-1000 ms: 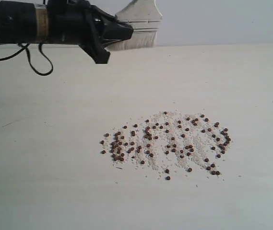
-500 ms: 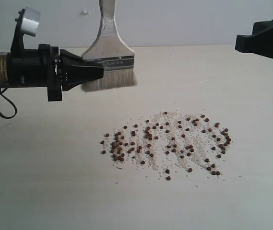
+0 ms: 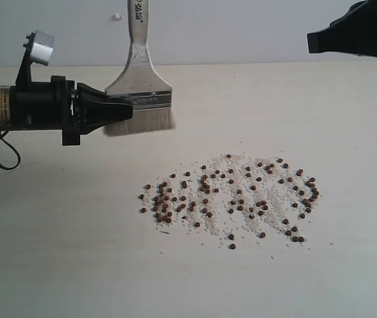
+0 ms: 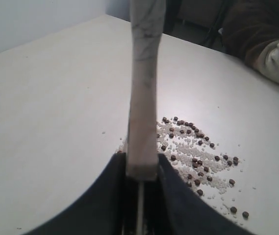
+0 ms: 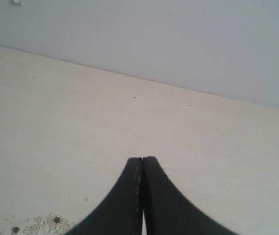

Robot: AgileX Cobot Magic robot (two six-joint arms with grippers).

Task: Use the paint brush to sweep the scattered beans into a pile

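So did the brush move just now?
Yes. Against the beans, which lie where they were, the paint brush has come lower and further left in the exterior view.

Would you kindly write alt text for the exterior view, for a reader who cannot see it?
The left hand grips the paint brush at its ferrule, handle up and bristles down, behind a loose patch of beans and white crumbs on a pale table. The right hand shows at upper right, clear of them.
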